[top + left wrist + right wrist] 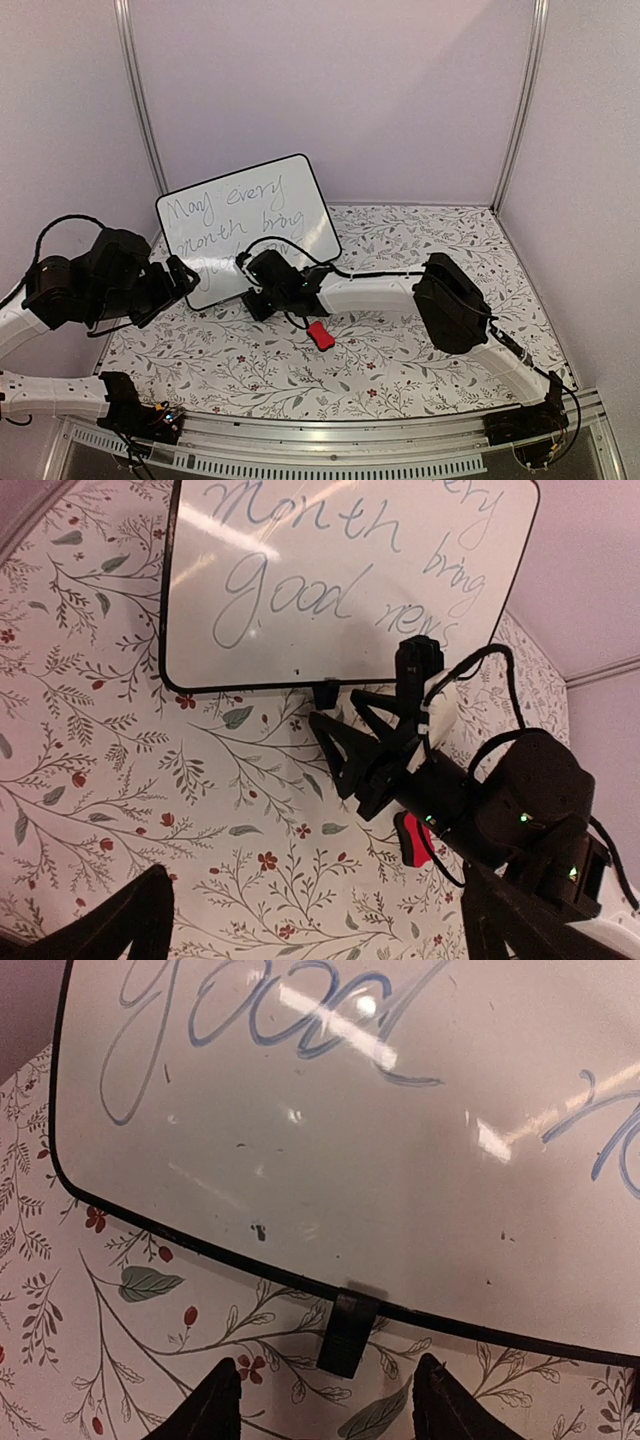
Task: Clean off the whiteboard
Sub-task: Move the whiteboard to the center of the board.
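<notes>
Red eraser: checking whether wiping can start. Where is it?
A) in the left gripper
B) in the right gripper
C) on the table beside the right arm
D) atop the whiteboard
C: the red eraser lies on the table beside the right arm, unheld.

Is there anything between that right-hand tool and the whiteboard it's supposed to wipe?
Yes. The right gripper is between the right tool and the whiteboard's lower edge, where its small black foot stands.
</notes>
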Robot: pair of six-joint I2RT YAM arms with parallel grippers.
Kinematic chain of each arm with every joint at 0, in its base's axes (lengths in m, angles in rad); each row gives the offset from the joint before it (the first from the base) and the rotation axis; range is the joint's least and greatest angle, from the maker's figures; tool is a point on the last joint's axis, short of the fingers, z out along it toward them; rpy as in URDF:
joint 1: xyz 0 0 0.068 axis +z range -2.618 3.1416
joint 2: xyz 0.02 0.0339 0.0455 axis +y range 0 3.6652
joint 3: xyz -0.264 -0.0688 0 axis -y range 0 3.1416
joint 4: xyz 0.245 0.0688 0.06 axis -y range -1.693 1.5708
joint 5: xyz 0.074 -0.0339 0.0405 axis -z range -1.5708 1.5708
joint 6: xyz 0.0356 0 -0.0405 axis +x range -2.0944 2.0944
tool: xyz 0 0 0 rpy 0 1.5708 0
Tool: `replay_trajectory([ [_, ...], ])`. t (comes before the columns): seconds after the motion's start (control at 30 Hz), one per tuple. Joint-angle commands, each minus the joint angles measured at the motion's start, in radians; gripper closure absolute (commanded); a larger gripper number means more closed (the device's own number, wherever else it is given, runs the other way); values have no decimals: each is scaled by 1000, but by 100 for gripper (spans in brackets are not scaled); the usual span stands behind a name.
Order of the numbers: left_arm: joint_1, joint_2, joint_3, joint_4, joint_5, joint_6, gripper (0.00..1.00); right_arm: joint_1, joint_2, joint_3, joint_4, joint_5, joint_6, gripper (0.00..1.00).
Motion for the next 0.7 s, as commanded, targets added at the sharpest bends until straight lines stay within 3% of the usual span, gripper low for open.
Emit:
replay_trajectory([
  [0.0,11,-10,26,-20,-3,14,0,1,55,45,76,44,-1,45],
  [0.47,11,-20,37,-40,-13,16,0,1,96,69,127,71,-38,62],
  [0.67,11,-22,39,-40,-16,15,0,1,100,66,125,70,-50,78],
])
